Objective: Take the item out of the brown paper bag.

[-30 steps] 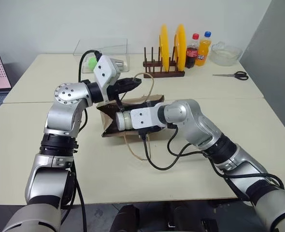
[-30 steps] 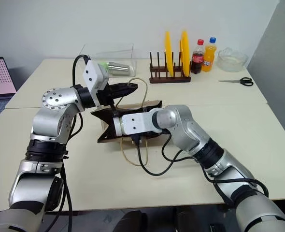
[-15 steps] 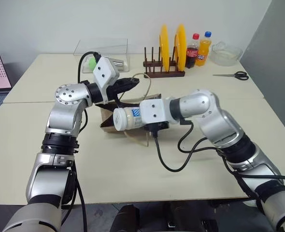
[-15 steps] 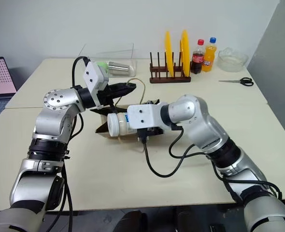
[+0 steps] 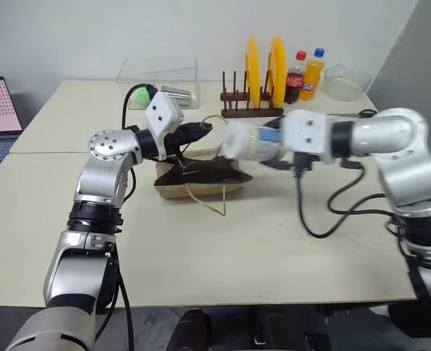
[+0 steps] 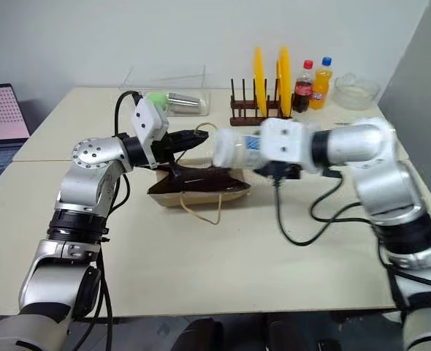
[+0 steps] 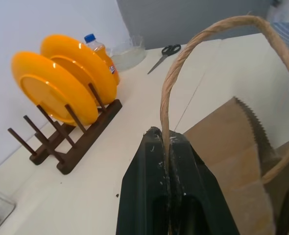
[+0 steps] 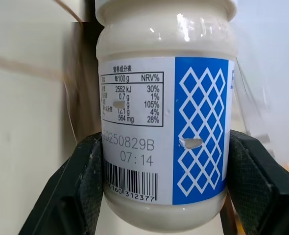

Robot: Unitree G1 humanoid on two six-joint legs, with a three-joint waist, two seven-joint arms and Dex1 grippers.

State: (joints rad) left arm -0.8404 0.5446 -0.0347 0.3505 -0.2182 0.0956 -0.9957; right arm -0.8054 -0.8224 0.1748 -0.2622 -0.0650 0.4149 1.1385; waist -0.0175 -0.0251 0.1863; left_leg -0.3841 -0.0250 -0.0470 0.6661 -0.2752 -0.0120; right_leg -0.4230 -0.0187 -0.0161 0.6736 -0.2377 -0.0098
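Note:
The item is a white jar (image 5: 246, 141) with a blue-patterned label (image 8: 201, 132), hanging in the air to the right of and above the brown paper bag (image 5: 201, 178). My right gripper (image 8: 166, 188) is shut on the jar, with a black finger on each side of it. The bag lies flat on the table with its dark mouth facing up. My left gripper (image 5: 199, 130) is shut on one tan loop handle (image 7: 209, 33) just above the bag's back edge. The other handle (image 5: 207, 201) trails on the table in front.
A wooden plate rack (image 5: 250, 110) with two yellow plates stands behind the bag. A cola bottle (image 5: 296, 77), an orange-drink bottle (image 5: 312, 73) and a glass bowl (image 5: 345, 80) lie to its right. Scissors (image 7: 166, 50) sit near them. A clear box (image 5: 157, 77) stands at the back left.
My right gripper has drawn the white jar out of the bag and carried it up and to the right. The bag has settled flatter. My left gripper has kept its hold on the handle.

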